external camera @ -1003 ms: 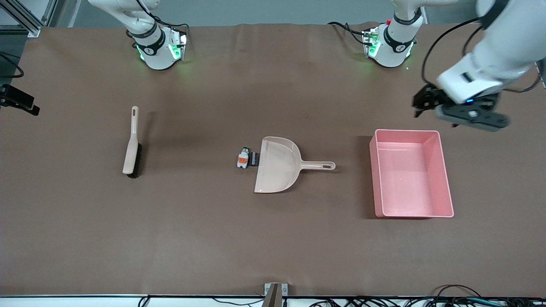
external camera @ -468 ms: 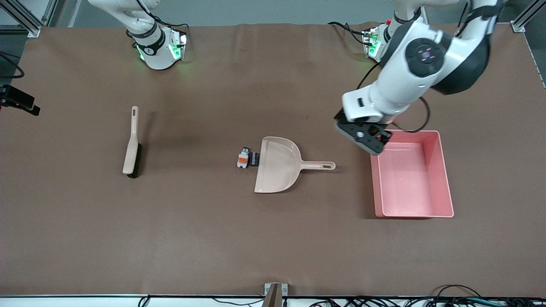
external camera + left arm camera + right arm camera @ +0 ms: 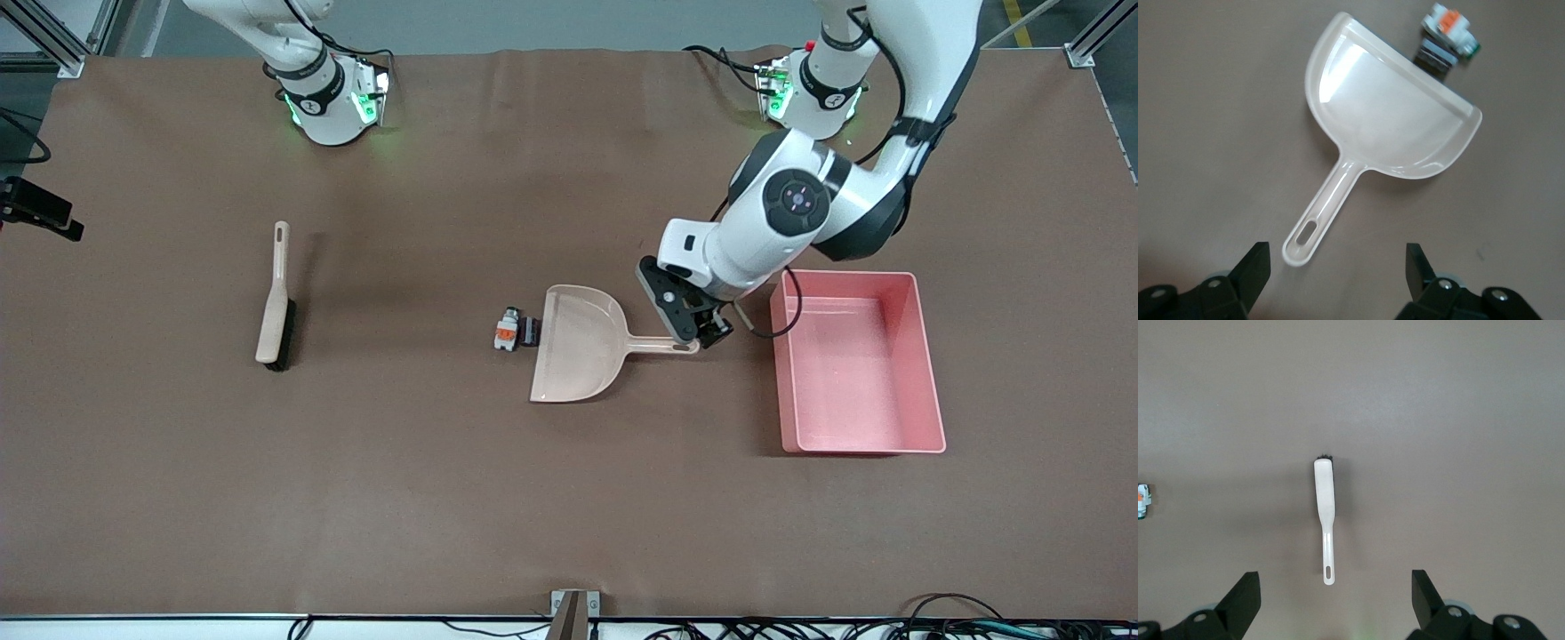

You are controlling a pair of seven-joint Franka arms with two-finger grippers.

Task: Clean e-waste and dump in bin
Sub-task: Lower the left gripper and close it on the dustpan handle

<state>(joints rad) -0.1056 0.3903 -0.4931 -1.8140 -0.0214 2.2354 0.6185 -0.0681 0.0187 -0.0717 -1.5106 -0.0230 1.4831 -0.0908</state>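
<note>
Lying side by side on the brown table cover, the e-waste [image 3: 514,332] forms a short row whose long axis runs along the table from the right arm's end toward the left arm's end. The white-grey part with the orange band [image 3: 505,331] sits toward the right arm's end; the small black block [image 3: 530,332] touches the straight mouth edge of the dustpan [image 3: 578,342].

The dustpan points its mouth at the e-waste and its handle [image 3: 662,346] toward the bin [image 3: 925,373]; its long axis matches that of the row.

My left gripper [image 3: 692,327] hangs over the tip of the dustpan handle, fingers [image 3: 1253,270] spread apart and holding nothing. In the left wrist view the slotted handle end [image 3: 1305,235] lies between the two fingers. The e-waste is well apart from this gripper, with the whole dustpan between them.

My right gripper [image 3: 1331,600] waits high over the brush [image 3: 275,309], fingers spread wide and empty; only that arm's base and black gripper show in the front view.

Materials: dustpan is smooth beige plastic, a shallow half-round scoop with a raised rim. Bin is a pink rectangular tub, upright walls, rounded corners, standing toward the left arm's end. Brush has a slim beige handle with a hanging slot and dark bristles, its long axis running nearer-to-farther from the front camera.
</note>
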